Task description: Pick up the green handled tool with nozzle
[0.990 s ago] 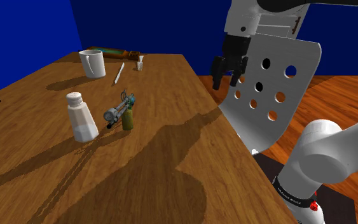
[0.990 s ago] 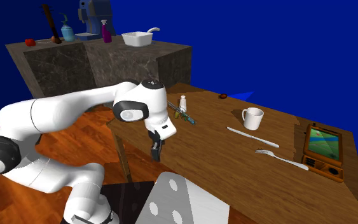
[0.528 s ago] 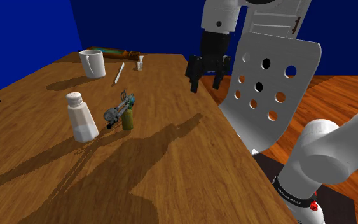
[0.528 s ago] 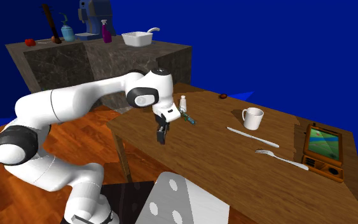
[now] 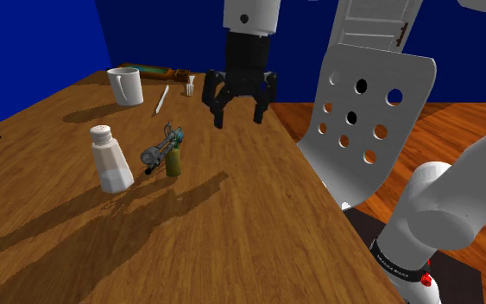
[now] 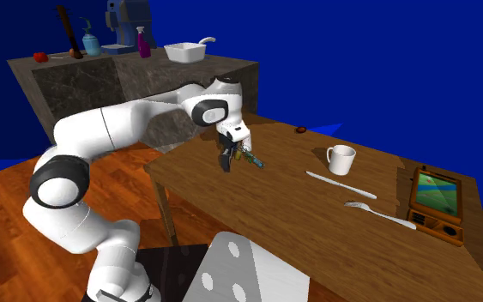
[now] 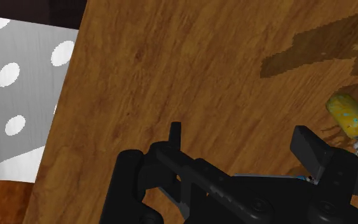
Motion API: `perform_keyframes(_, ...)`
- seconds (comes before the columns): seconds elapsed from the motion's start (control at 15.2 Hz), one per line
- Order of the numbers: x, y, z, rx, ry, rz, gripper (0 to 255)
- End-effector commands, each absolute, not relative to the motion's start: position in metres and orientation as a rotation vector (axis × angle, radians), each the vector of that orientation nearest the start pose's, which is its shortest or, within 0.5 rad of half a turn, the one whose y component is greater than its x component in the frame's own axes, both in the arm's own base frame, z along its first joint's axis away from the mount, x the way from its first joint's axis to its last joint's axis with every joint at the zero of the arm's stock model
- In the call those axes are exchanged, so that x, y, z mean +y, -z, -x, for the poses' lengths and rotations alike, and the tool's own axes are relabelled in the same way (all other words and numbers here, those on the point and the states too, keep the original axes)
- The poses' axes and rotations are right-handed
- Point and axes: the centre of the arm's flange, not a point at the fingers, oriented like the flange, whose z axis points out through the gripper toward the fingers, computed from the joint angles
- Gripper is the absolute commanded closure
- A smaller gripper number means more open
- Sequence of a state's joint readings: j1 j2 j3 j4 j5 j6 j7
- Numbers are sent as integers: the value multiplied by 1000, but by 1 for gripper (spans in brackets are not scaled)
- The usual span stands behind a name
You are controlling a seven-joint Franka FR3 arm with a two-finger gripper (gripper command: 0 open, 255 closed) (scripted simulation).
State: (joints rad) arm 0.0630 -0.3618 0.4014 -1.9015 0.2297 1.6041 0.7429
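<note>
The tool point(image 5: 165, 152) lies on the wooden table point(image 5: 232, 224), with an olive-green handle point(image 5: 173, 162) and a grey metal nozzle end point(image 5: 152, 156). It rests close beside a white shaker point(image 5: 110, 159). My black gripper point(image 5: 238, 117) hangs open above the table, to the shoulder view's right of the tool and well apart from it. In the second exterior view the gripper point(image 6: 225, 163) hovers near the table's edge, just short of the tool point(image 6: 250, 158). In the wrist view the handle point(image 7: 348, 114) lies beyond one fingertip point(image 7: 306, 146), outside the empty gap of the gripper point(image 7: 241, 141).
A white mug point(image 5: 126, 85), a knife point(image 5: 160, 99) and a fork point(image 5: 191, 85) lie farther back, with a brown device with a screen point(image 6: 437, 204) at the far end. A white perforated chair back point(image 5: 366, 121) stands by the table's edge. A stone counter point(image 6: 128, 81) holds bottles.
The gripper has swung from beside the chair back to over the table, toward the shoulder view's left, closer to the tool. Its fingers stay open. Nothing on the table moved.
</note>
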Motion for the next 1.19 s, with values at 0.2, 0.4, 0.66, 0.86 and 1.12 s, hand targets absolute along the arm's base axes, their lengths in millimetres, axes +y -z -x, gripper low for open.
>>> perform_keyframes(0.2, 310, -645, -404, 500, -41, 2997, 0)
perform_keyframes(0.4, 346, -651, -419, 521, -47, 2991, 0)
perform_keyframes(0.66, 375, -650, -432, 539, -52, 2985, 0)
perform_keyframes(0.86, 375, -634, -432, 539, -52, 2985, 0)
perform_keyframes(1.12, 375, -615, -432, 539, -52, 2985, 0)
